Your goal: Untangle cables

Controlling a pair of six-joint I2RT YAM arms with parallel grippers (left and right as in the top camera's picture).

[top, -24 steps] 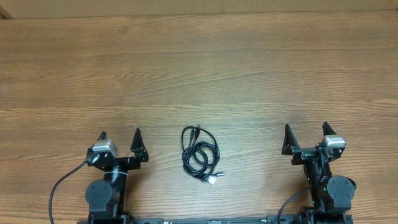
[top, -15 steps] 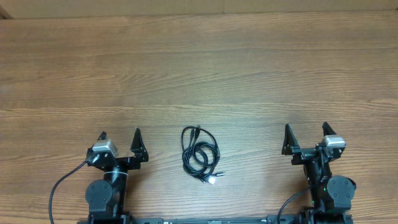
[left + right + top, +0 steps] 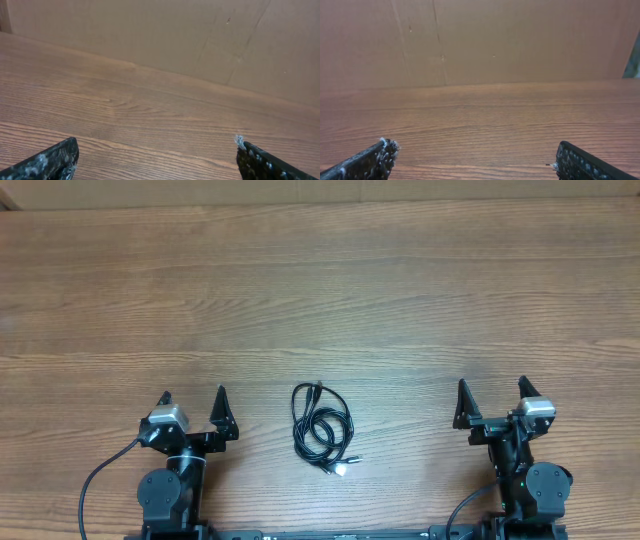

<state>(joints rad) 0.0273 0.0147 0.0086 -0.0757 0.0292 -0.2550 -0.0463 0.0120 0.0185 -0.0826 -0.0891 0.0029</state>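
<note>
Left black two-finger gripper [image 3: 193, 394], lower left of the overhead frame, jaws spread wide apart, tips pointing up-frame. Right black two-finger gripper [image 3: 491, 384], lower right, jaws likewise wide apart. Each wrist view shows its own two fingertips at the bottom corners, over the brown wood-grain table [image 3: 320, 300], with a brown cardboard wall [image 3: 175, 35] behind. The thin black cables [image 3: 322, 430] lie on the table in a loose coiled bundle at bottom centre, between the grippers and well apart from both, with a silver plug end at the bundle's lower right. Versus the earlier overhead frames: no change, grippers and bundle in the same spots.
</note>
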